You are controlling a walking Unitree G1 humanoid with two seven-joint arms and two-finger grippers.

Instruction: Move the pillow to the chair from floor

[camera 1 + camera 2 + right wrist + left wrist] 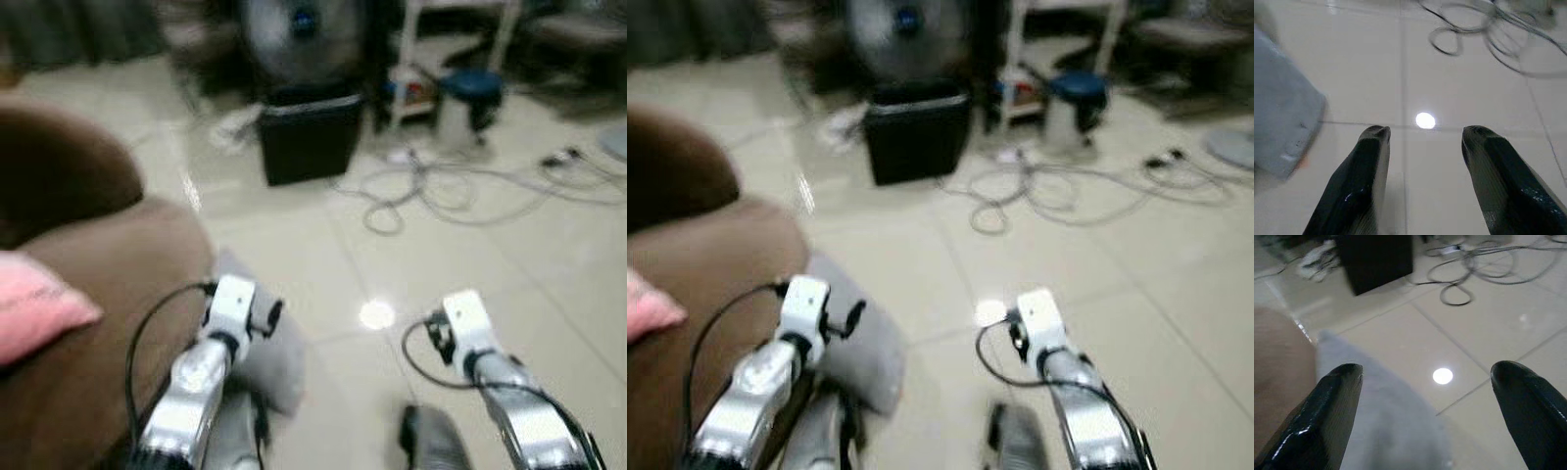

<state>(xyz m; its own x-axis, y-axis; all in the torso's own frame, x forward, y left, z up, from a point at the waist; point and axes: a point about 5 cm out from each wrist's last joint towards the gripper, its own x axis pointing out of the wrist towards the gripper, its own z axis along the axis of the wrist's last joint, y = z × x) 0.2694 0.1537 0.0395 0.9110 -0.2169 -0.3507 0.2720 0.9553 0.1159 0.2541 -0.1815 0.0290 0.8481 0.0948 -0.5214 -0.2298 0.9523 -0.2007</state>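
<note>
- Left wrist view: the left gripper [1425,396] hangs with its two black fingers spread wide and nothing between them; the grey pillow [1386,426] lies on the floor below, filling the lower middle of the frame, its edge against the brown chair [1278,377] at the left edge
- Right wrist view: the right gripper [1422,147] is likewise released and empty over bare tile, the pillow [1283,112] at the left side of the frame, well apart from the fingers
- Left eye view: the pillow [269,352] sits lower centre, partly behind the left arm, touching the chair [118,284]; a pink cushion [34,304] rests on the seat at the left edge
- Step in hand, judged: approach for the grasp. Bring both grippers down either side of the soft pillow, pinch deep into its bulk, then lift toward the seat
- Surface and room: glossy pale tiled floor [441,245] with a lamp reflection; loose cables [441,186] upper right, a black box [309,137] and a fan [299,34] upper centre; the head views are blurred
</note>
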